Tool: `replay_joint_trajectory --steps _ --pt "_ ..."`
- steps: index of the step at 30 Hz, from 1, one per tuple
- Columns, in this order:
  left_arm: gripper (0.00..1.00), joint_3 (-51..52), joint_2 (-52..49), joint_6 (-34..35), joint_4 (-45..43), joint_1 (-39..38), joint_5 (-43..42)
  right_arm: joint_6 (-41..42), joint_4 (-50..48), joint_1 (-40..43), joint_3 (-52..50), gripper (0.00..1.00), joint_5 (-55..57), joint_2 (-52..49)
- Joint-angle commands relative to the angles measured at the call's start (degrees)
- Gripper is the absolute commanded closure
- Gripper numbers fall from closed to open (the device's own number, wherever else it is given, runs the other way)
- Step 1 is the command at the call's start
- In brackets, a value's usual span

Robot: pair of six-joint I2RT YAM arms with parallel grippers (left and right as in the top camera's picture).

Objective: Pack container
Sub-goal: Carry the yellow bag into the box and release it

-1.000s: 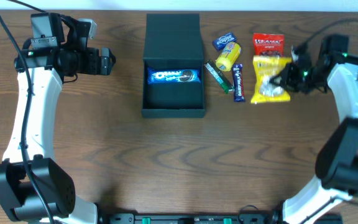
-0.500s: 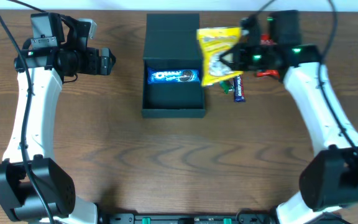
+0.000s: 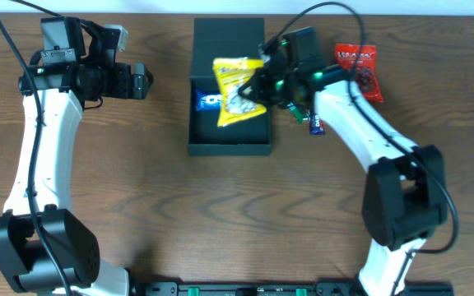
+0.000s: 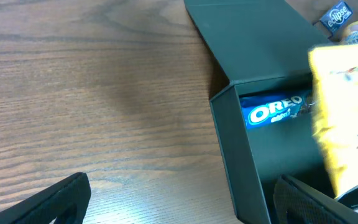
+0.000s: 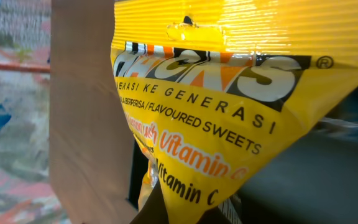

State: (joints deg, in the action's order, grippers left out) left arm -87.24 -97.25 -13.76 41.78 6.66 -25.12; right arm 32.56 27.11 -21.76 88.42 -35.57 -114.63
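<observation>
Well, the container [image 3: 229,146] sits open at the far centre of the worktop [image 3: 220,214], an Oreo pack [image 3: 205,100] inside. The right gripper [image 3: 259,85] pinches a yellow sweets bag [image 3: 239,92], holding it over the container's opening. A red packet [image 3: 356,66] lies farther right. The left gripper [image 3: 144,82] hangs well left, jaws wide and empty.

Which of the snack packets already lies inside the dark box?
The blue Oreo packet: it alone lies inside the box. The yellow sweets bag hangs from the right gripper over it, and the red bag lies on the table.
</observation>
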Motion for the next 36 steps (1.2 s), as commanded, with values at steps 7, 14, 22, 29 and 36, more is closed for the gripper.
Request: replay_joint_trajectory --steps 7,14,22,29,36 --pt "0.05 0.26 0.07 0.02 -0.02 0.07 -0.39 4.72 -2.8 -4.52 0.39 0.98 2.12 -3.63" --pt "0.05 0.26 0.07 0.02 -0.02 0.07 -0.39 4.81 -3.04 -5.75 0.39 0.98 4.68 -5.49" --pt "0.04 0.24 0.07 0.02 -0.02 0.07 -0.39 6.86 -3.61 -6.54 0.39 0.99 3.78 -7.52" --pt "0.05 0.26 0.07 0.04 -0.02 0.07 -0.42 7.3 -4.42 -7.52 0.39 0.99 2.32 -7.52" --pt "0.05 0.24 0.07 0.04 -0.02 0.07 -0.42 7.72 -4.52 -8.57 0.39 0.76 2.34 -7.52"
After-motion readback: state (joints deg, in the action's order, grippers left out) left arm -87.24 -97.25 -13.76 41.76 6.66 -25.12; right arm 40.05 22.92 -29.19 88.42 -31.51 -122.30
